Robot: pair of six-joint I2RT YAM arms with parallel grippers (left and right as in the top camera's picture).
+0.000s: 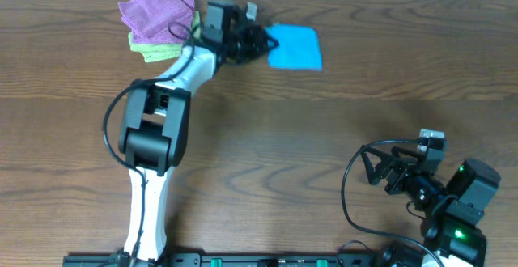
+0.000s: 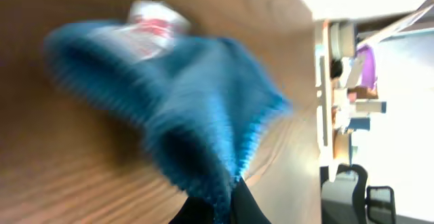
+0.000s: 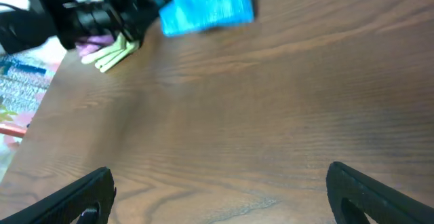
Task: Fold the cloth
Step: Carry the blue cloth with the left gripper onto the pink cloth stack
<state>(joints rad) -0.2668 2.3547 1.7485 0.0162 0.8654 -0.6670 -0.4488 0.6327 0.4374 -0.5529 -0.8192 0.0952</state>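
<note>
Pinching the cloth (image 1: 293,47) at its left edge in the clamped left tool (image 1: 261,42), fold apparently unfinished; right tool (image 3: 220,183) spread wide, empty.

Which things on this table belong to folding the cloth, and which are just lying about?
Job: bright sky-blue microfibre cloth; left gripper, pinching its edge.
Lying about: crumpled purple cloth; light green cloth beneath it; right gripper, open, well away.
</note>
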